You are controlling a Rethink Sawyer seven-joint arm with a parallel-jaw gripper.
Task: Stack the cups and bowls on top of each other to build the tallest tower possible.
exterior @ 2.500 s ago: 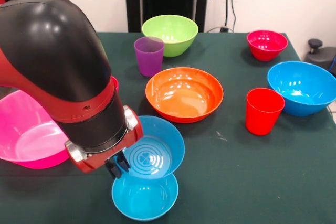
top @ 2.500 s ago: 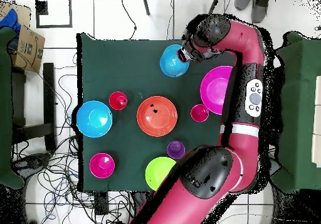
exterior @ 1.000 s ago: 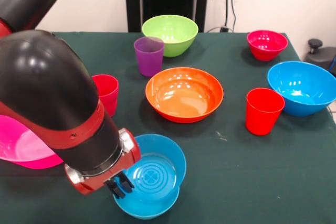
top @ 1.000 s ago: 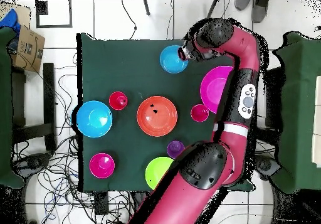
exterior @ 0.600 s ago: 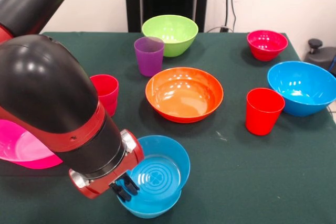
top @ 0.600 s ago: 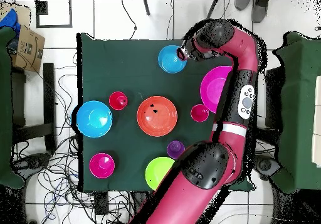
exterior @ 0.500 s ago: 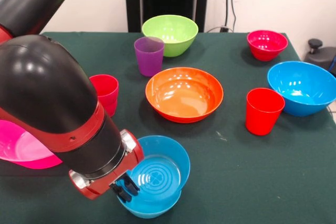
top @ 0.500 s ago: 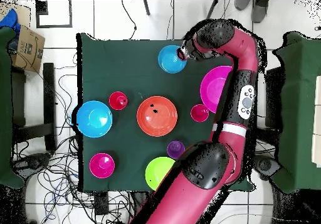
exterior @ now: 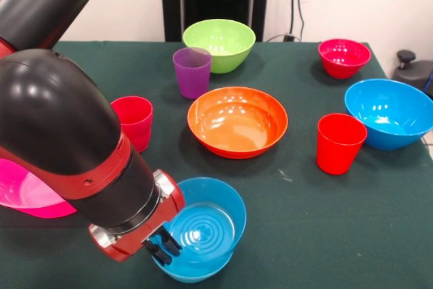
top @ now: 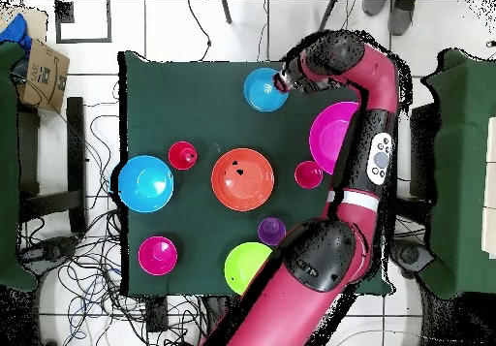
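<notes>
At the near edge of the green counter [exterior: 352,235], in the front view, sat the small blue bowls [exterior: 201,229] — one nested inside the other, the upper one glossy with raised rings on its floor. Only a thin rim of the lower bowl showed beneath it. The hand [exterior: 162,245] was at the left rim of the upper bowl, its dark fingers close together, but whether they pinched the rim or merely touched it could not be made out. The bulky red and black arm [exterior: 67,133] covered much of the left side and hid most of the large pink bowl [exterior: 24,194].

Just behind the arm stood one red cup [exterior: 134,121], partly covered. The orange bowl [exterior: 237,121] lay in the middle of the counter, wide and shallow, with the ribbed purple cup [exterior: 192,71] upright behind it and the lime green bowl [exterior: 218,45] just beyond that. To the right, the second red cup [exterior: 339,143] stood near the large blue bowl [exterior: 390,113], whose far side was cut off by the picture's edge; the small red-magenta bowl [exterior: 344,57] sat well behind them.

From overhead, the blue pair [top: 264,89] lay near one counter edge, apart from every other piece — the arm's wrist overlapped its rim there
</notes>
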